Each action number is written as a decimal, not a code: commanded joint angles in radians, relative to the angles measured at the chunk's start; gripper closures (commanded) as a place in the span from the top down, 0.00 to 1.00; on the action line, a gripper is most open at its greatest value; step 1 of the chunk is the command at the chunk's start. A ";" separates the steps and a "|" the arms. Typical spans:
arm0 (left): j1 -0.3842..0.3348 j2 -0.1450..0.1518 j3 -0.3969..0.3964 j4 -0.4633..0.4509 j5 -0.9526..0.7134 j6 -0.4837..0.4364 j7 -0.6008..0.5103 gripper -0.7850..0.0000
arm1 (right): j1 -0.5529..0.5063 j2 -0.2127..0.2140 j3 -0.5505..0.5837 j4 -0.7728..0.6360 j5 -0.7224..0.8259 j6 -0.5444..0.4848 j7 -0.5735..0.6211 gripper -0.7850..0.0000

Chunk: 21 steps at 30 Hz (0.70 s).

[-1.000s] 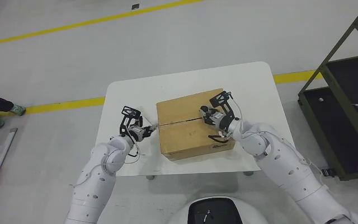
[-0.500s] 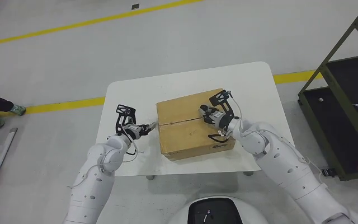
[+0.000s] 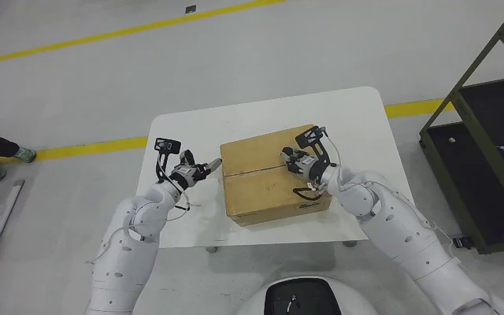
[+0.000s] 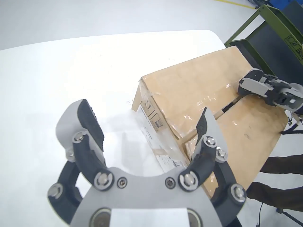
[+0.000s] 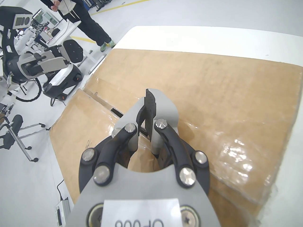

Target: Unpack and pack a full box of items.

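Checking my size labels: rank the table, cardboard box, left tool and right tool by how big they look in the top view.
Largest: table.
Then: cardboard box.
Smallest: left tool and right tool, which look alike, so unranked.

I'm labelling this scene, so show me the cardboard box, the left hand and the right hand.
cardboard box (image 3: pixel 260 197), top view, on a top flap.
left hand (image 4: pixel 144 108), left wrist view, midway between open fingertips.
right hand (image 5: pixel 149 99), right wrist view, between shut fingertips.

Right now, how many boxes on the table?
1. A cardboard box, flaps down, at the middle of the table; right pincer shut at its top seam, left pincer open beside its end. Any inside it are hidden.
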 commanded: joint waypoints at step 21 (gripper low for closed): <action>0.104 0.026 0.083 -0.003 0.643 -0.113 0.141 1.00 | -0.006 -0.002 0.012 0.001 0.001 -0.006 0.015 0.00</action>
